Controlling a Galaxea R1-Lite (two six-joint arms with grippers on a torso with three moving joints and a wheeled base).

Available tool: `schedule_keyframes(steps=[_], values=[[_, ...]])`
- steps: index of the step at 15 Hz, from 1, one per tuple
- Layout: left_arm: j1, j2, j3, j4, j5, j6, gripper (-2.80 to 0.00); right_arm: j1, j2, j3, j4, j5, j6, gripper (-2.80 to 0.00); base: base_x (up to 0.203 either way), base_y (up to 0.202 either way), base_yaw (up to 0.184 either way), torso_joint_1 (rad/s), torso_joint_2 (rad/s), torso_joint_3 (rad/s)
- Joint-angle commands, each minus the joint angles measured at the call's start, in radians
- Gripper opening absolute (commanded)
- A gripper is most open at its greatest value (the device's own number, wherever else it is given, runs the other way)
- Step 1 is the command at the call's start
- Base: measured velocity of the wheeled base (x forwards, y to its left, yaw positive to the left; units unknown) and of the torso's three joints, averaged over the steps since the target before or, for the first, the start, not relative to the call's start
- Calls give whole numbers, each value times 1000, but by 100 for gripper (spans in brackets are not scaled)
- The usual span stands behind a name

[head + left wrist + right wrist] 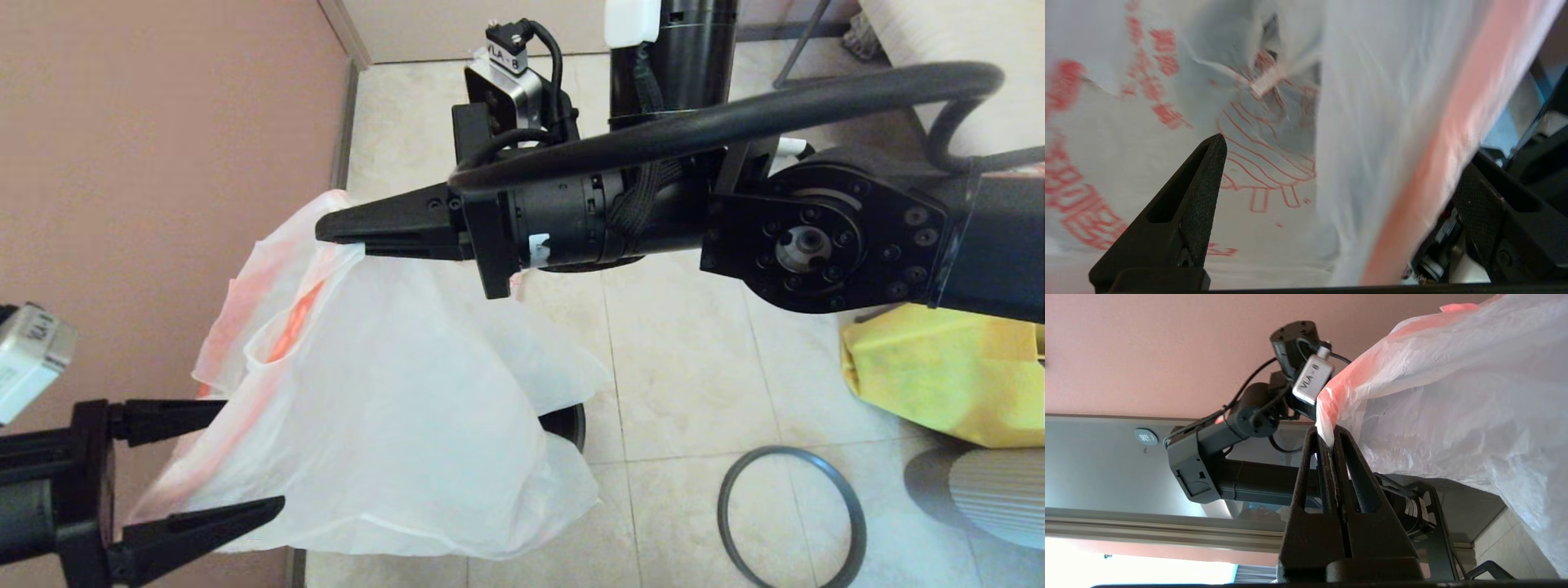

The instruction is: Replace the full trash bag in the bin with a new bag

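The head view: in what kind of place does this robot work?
Probably an indoor room corner in a home or office, not a lab bench. The floor is beige tile and meets a pinkish wall. A grey hoop rim and a yellow bag lie on the floor.

Soft even indoor light, motion-blurred new bag [1412, 143] in left wrist view, overexposed window glare in right wrist view

There are two grippers: the right gripper [343, 237] and the left gripper [245, 457]. There are three bags: one new bag [408, 392], one full trash bag [1126, 163], one yellow bag [939, 376]. One bin [567, 425]. One grey hoop [790, 516].
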Motion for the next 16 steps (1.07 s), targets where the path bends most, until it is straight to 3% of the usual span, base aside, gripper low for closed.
schedule_keyframes(steps=[1, 5, 6, 16], values=[[1, 4, -15, 7, -4, 3, 0, 3, 3, -1, -1, 5, 4, -280, 0, 0, 0, 0, 0, 0], [1, 10, 8, -3, -7, 4, 0, 0, 7, -1, -3, 5, 4, -280, 0, 0, 0, 0, 0, 0], [1, 11, 9, 1, -6, 4, -280, 0, 4, -1, -1, 3, 4, -280, 0, 0, 0, 0, 0, 0], [-2, 12, 25, 0, -8, 4, -280, 2, 5, 5, 3, -1, 0, -280, 0, 0, 0, 0, 0, 0]])
